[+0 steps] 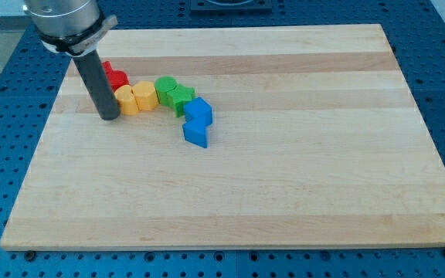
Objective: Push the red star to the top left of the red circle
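The red star seems to be the pointed red piece higher up against the rod. The rod hides part of it. A rounded red piece also shows just above my tip and a little toward the view's right. That is the red circle.

There is no hand on this arm, only the bare rod, so nothing is grasped. My tip rests on the bench, touching or nearly touching the nearer yellow block on its right. A second yellow block sits beyond that. Two green blocks and two blue blocks trail off to the right and downward.

The reds are packed tight against the yellows, so the step needs care. I judge it best to bring my tip round to the star's lower-right side. From there, short pushes go up and to the left, each aimed through the star's middle so it slides rather than spins. My tip should stay off the circle and the yellows, since a nudge to either would shift the target.
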You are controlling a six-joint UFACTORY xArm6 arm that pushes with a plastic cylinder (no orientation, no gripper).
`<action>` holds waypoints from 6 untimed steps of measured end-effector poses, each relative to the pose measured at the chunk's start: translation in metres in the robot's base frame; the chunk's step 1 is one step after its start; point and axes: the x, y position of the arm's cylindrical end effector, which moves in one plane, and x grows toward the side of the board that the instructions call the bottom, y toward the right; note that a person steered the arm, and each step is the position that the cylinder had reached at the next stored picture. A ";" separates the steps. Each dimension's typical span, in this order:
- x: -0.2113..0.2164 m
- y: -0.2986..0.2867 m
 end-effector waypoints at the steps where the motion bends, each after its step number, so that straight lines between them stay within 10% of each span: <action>1: -0.007 0.000; 6: -0.077 -0.057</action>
